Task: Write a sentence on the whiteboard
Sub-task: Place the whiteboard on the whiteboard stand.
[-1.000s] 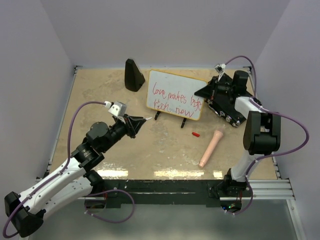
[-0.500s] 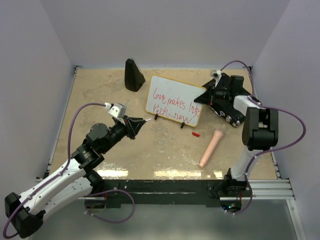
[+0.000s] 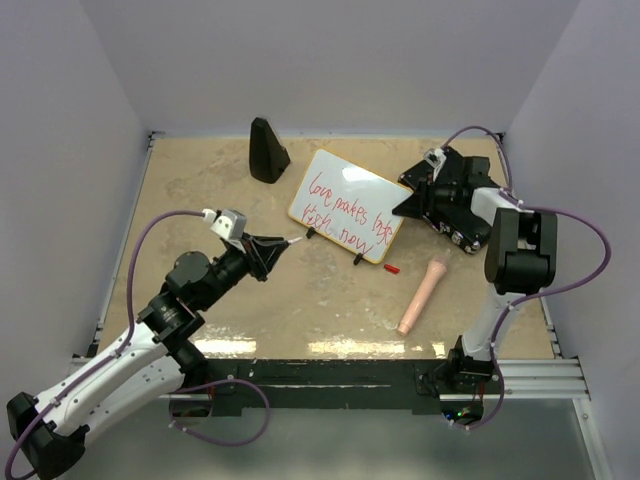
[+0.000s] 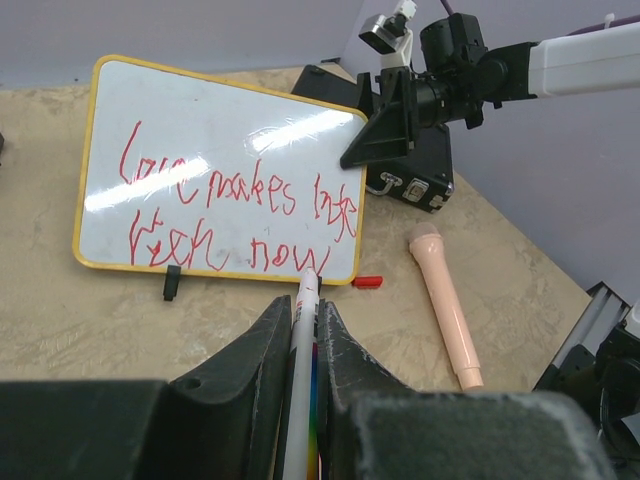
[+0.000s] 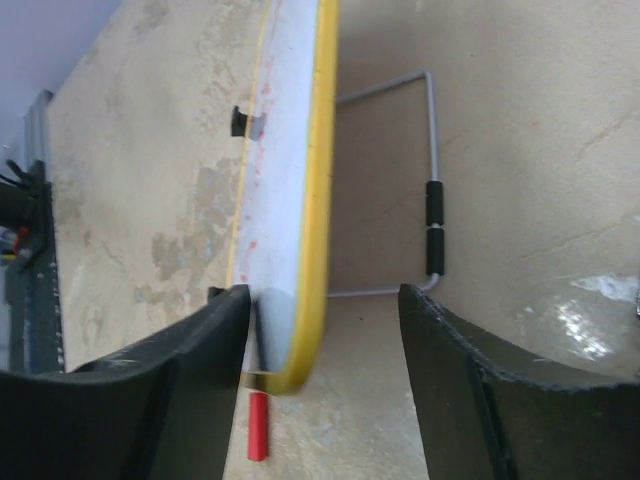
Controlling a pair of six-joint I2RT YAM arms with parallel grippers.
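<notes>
Whiteboard [image 3: 335,172]: standing on its small black feet just right of the middle of the tabletop [image 3: 200,190], its face angling toward the left arm, probably so the pen can reach it.
Sentence [image 4: 235,215]: running in two lines of loose red cursive across the board; the writing looks complete or close to it.
Left fingers [image 4: 260,350]: clenching a white marker [image 4: 305,295], its tip pointing at the board's lower edge without touching.
Left arm: stretching from the near left corner, wrist riding high.
Right fingers [image 5: 190,390]: released and straddling the board's right edge, one just beside the written face, the other standing clear behind, likely letting go of a steadying hold.
Right arm: rising upright from its base and folding left toward the board.
Red cap [image 3: 392,268]: lying just near of the board.
</notes>
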